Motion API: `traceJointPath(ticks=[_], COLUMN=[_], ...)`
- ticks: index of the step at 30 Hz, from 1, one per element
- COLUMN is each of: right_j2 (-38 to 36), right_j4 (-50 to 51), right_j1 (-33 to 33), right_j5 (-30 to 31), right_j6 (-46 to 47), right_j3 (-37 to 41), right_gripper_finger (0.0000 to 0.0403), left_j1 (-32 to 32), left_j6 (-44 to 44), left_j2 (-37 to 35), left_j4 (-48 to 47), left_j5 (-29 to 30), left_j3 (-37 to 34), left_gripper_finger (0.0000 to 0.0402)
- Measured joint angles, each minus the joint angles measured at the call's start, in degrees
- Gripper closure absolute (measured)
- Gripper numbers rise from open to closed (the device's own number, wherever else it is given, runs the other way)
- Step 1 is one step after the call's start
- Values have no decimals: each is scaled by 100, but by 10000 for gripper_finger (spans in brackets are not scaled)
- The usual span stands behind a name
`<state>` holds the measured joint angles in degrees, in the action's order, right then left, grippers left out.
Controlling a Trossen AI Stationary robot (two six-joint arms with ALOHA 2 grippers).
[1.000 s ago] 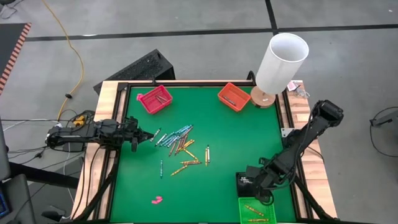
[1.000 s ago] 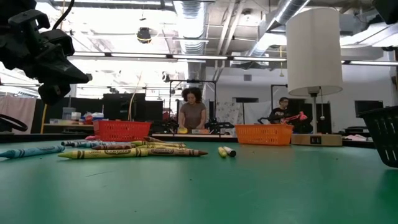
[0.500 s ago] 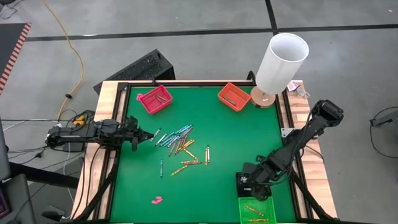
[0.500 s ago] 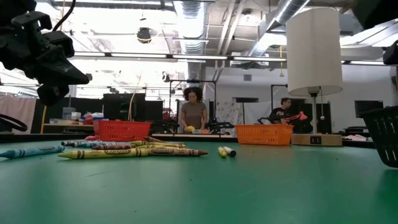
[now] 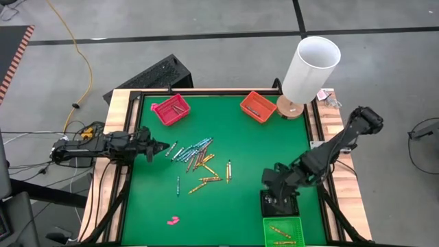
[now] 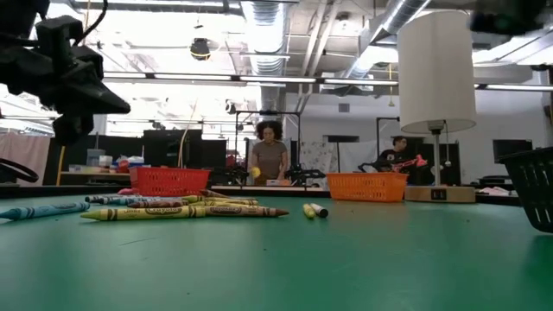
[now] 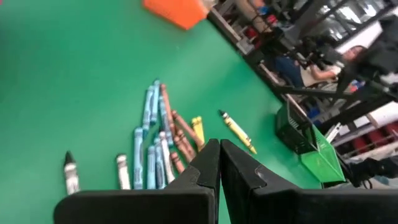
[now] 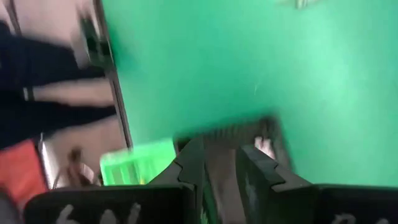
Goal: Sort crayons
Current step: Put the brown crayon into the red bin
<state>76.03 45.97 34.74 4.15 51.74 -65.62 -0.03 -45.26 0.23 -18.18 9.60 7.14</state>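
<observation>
Right end effector (image 5: 273,182) moved off the green tray (image 5: 282,232); two crayons (image 5: 280,234) inside.

Layout: crayons (image 5: 199,161) mid-table, trays at the edges, one arm each side.

Crayon pile sits left of centre on the table (image 5: 260,151); a few strays lie just right of and below it in the high view. Two trays along the far edge: one far-left (image 5: 171,110), one right of centre (image 5: 258,106), lamp (image 5: 309,68) beside the latter at the far-right corner. Near-right corner: two trays touching, one (image 5: 282,232) at the table edge with crayons in it, the other (image 5: 276,203) just behind it. Small lump (image 5: 172,220) near the near-left edge. Left gripper (image 5: 164,147) just left of the pile; right gripper (image 5: 269,180) above the black near-right tray.
</observation>
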Motion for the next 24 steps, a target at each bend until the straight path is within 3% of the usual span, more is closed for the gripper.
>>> traceJointPath(ticks=[8, 13, 17, 24], right_j2=[-261, -261, -258, 246], right_j4=[-1876, -2801, -3299, -3666], right_j1=[-577, -1098, -1753, -2755], right_j5=[2076, 3036, 3021, 1711], right_j6=[-1862, -3201, -3311, -3271], right_j3=[-79, -72, 42, 45], right_gripper_finger=[315, 315, 315, 315], left_j1=[0, 0, 0, 0], left_j6=[850, 1087, 1214, 1419], left_j2=[0, 0, 0, 0], left_j4=[1191, 1645, 1577, 1235], left_j5=[-512, -761, -1026, -965], left_j3=[0, 0, 0, 0], left_gripper_finger=[402, 401, 402, 401])
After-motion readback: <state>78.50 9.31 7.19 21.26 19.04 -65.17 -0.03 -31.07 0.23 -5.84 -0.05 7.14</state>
